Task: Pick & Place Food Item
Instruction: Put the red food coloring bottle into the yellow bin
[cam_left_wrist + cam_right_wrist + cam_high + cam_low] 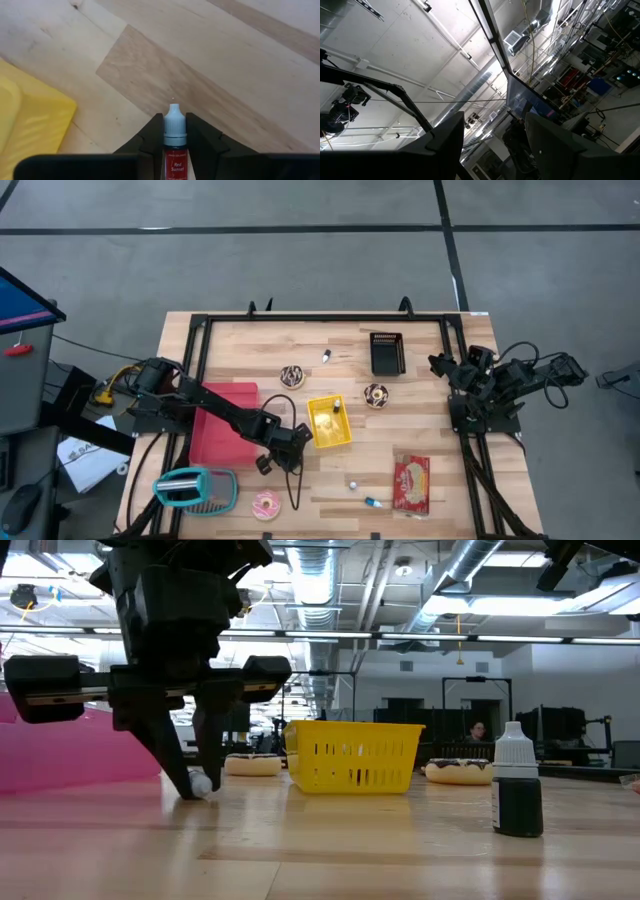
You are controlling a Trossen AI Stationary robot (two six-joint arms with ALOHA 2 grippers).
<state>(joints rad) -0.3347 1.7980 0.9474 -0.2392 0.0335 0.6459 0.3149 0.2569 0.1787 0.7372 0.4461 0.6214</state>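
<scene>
A small dropper bottle (175, 150) with a pale cap and a red label sits between the fingers of my left gripper (175, 131), which is shut on it. That gripper (296, 442) is low over the table, just left of the yellow basket (329, 423). In the low view its fingers (185, 765) reach down to the wood, with the pale cap (201, 783) beside their tips. My right gripper (495, 145) waits open at the table's far right (445, 368), pointing up at the ceiling. My left gripper pinches the bottle between its two fingers, at the neck just below the cap (175, 141). The fingers slant down from above and lie along the bottle, whose cap tip (173, 107) sticks out past them. The cap end is down at the table top.
Two chocolate donuts (292, 376) (376, 394) lie at the back and a pink donut (267, 505) near the front. Also there are a black basket (386, 352), a red tray (222, 423), a teal appliance (195, 488), a red snack packet (411, 483) and a dark bottle (517, 790).
</scene>
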